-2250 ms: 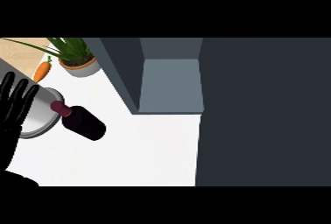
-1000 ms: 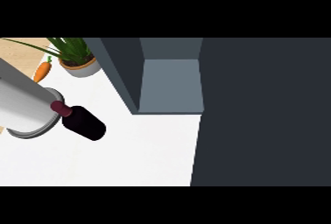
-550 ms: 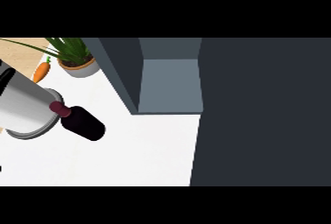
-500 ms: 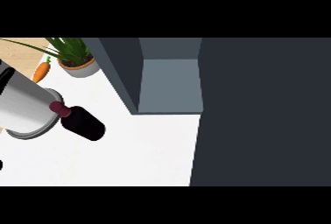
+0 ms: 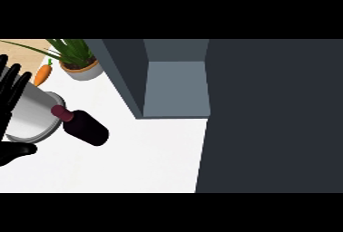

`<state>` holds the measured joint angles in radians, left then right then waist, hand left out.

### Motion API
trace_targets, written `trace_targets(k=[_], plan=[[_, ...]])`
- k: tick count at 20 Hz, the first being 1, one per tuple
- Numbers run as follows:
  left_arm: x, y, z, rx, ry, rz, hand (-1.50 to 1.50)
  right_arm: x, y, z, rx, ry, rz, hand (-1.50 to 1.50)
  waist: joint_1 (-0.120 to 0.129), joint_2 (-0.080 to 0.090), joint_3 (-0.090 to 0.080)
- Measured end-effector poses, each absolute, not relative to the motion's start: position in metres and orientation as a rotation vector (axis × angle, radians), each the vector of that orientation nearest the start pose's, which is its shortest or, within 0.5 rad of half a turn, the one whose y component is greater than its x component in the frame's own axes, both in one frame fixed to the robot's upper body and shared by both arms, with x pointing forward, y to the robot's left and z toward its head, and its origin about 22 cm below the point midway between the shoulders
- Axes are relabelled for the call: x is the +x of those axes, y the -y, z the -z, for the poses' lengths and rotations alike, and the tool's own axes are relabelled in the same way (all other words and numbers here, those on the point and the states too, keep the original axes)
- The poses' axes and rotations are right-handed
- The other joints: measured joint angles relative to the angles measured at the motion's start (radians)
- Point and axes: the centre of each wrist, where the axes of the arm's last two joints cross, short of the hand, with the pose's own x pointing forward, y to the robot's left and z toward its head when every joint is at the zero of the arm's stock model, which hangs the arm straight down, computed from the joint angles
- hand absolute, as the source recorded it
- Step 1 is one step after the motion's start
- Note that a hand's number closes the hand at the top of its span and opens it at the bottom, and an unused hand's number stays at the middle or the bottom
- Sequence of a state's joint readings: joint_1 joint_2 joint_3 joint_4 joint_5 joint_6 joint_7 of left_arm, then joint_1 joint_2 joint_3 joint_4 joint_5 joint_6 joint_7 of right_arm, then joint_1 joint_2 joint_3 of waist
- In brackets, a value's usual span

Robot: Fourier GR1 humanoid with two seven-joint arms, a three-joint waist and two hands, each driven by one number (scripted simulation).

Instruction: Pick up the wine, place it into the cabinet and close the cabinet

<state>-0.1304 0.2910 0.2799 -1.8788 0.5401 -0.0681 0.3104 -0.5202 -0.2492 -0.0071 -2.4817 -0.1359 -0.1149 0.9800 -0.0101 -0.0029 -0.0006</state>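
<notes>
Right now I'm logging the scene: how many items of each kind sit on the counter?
Wine bottle: 1
Paper towel roll: 1
Carrot: 1
Potted plant: 1
Total: 4

Only the robot's left hand (image 5: 9,102) shows, a black hand at the view's left edge. Its long fingers (image 5: 18,86) are straight and spread, pointing up and slightly to the right. The thumb (image 5: 17,152) sticks out to the right lower down, apart from the fingers. No forearm is visible behind it, and the right hand is out of view.
</notes>
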Motion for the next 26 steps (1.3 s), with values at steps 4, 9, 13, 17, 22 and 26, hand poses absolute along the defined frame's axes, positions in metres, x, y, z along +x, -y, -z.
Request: trace_targets(k=[4, 9, 13, 17, 22, 26], plan=[[0.246, -0.332, -0.12, -0.17, 1.742, -0.134, -1.5, 0.159, 0.208, -0.281, 0.101, 1.968, -0.247, -1.5, 0.002, 0.0, 0.0], [0.247, -0.331, -0.097, -0.152, 1.706, -0.117, -1.5, 0.159, 0.21, -0.285, 0.091, 1.98, -0.239, -1.5, 0.003, 0.0, 0.0], [0.252, -0.342, -0.077, -0.133, 1.683, -0.121, -1.5, 0.159, 0.21, -0.285, 0.09, 1.978, -0.233, -1.5, 0.001, 0.001, 0.0], [0.244, -0.347, -0.045, -0.117, 1.655, -0.126, -1.5, 0.16, 0.208, -0.287, 0.098, 1.983, -0.24, -1.5, 0.001, 0.001, 0.0], [0.244, -0.348, -0.015, -0.103, 1.645, -0.124, -1.5, 0.16, 0.203, -0.292, 0.118, 2.006, -0.254, -1.5, 0.002, 0.001, 0.0], [0.247, -0.347, 0.007, -0.107, 1.638, -0.129, -1.5, 0.16, 0.204, -0.288, 0.12, 1.992, -0.241, -1.5, 0.002, 0.002, 0.0]])
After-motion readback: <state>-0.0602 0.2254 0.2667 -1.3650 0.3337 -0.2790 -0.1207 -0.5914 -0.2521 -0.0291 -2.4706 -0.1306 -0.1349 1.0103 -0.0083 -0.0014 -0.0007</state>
